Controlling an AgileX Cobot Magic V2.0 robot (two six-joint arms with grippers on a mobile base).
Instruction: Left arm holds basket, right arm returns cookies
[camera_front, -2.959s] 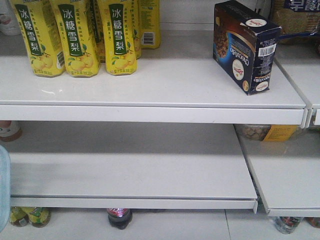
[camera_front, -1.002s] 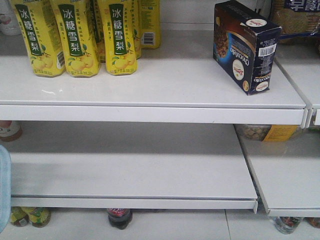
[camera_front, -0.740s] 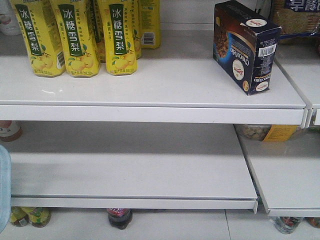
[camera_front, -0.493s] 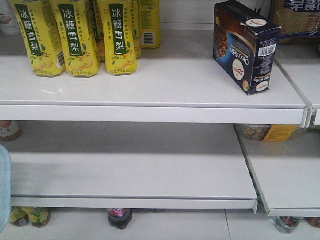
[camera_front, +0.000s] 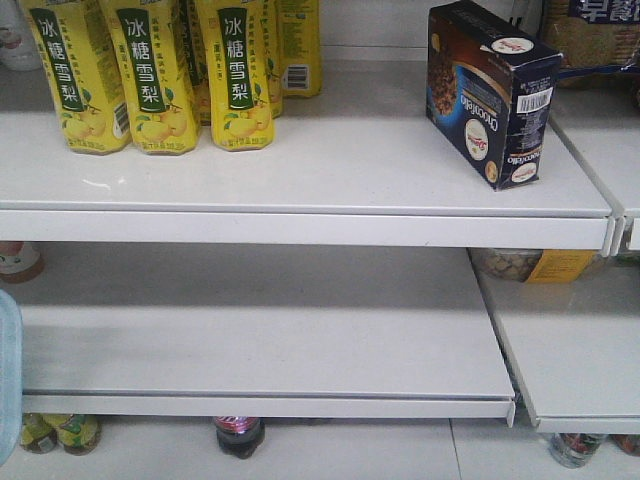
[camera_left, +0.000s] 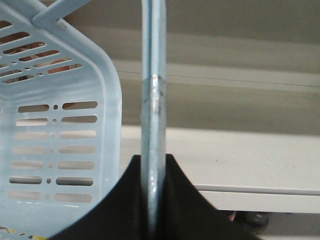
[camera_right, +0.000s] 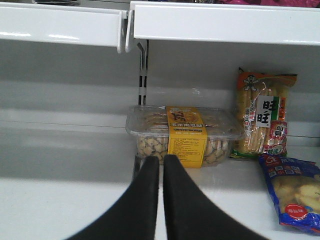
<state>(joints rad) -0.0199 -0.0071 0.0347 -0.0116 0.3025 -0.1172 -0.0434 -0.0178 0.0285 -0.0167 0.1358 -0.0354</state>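
The cookies (camera_front: 490, 95), a dark navy carton with a white barcode label, stand on the upper shelf (camera_front: 300, 190) at its right end, with no gripper near them in the front view. My left gripper (camera_left: 152, 167) is shut on the pale blue hoop handle (camera_left: 152, 90) of the basket (camera_left: 55, 125), which hangs to its left. Only a sliver of the basket's edge (camera_front: 8, 375) shows at the left of the front view. My right gripper (camera_right: 161, 161) is shut with nothing in it, low over a white lower shelf.
Yellow drink bottles (camera_front: 160, 75) stand at the upper shelf's left. Ahead of the right gripper sits a clear tub of biscuits (camera_right: 185, 135) with a yellow label, and snack packs (camera_right: 262, 120) lie to its right. A shelf edge (camera_right: 220, 22) runs overhead.
The basket's edge at the left of the front view has not shifted. The cookies carton has stayed put on the shelf.
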